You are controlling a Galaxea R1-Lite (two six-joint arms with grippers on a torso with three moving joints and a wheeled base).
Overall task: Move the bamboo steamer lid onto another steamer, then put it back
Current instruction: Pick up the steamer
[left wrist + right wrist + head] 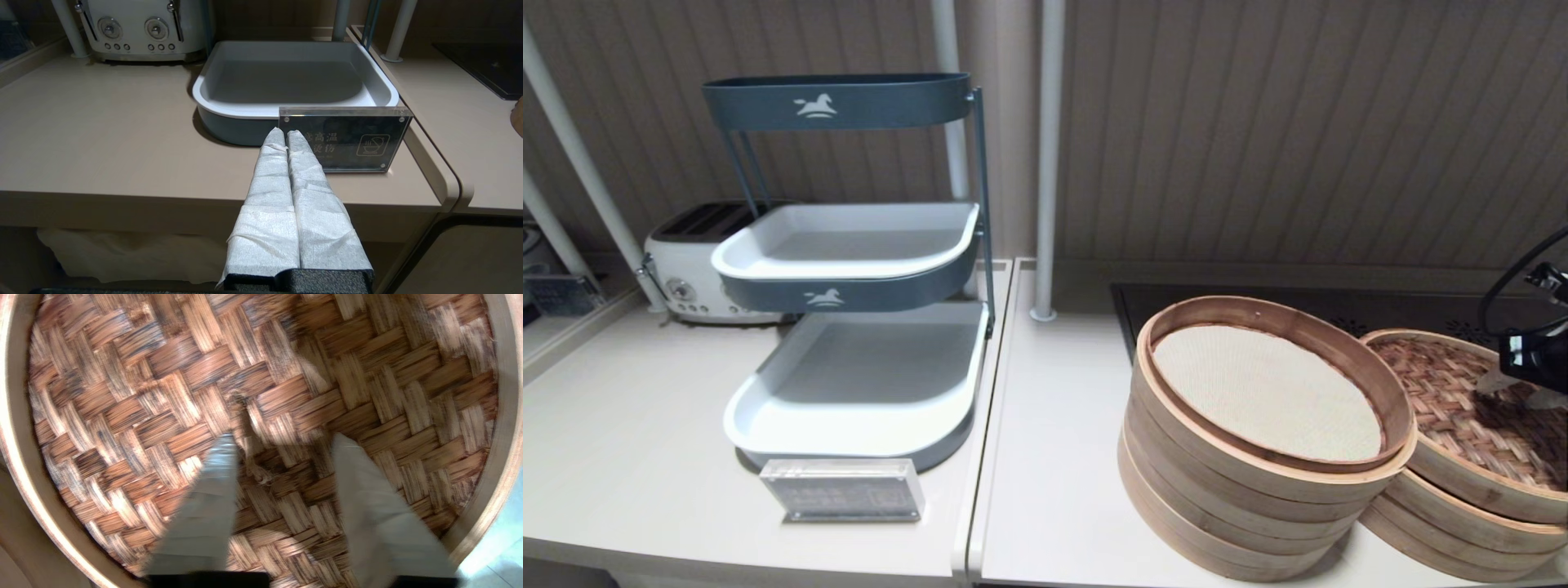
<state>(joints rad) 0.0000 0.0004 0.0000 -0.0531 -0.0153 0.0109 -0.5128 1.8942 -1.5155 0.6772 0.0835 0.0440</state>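
The bamboo steamer lid [1462, 400], reddish woven with a pale rim, lies on the low two-tier steamer [1445, 514] at the far right of the counter. My right gripper [1517, 389] hovers just over the lid's middle. In the right wrist view it [282, 437] is open, and the small loop handle [249, 445] lies between the fingertips, close to one of them, on the woven top [163, 375]. Nothing is gripped. My left gripper [286, 132] is shut and empty, parked low before the counter's front edge; it is out of the head view.
A taller four-tier steamer stack [1258, 482] with a cream liner mat [1266, 392] stands touching the low steamer's left side. Further left are a grey tiered tray rack [849, 245], a toaster [686, 261] and an acrylic sign [843, 490]. A black cooktop [1339, 306] lies behind.
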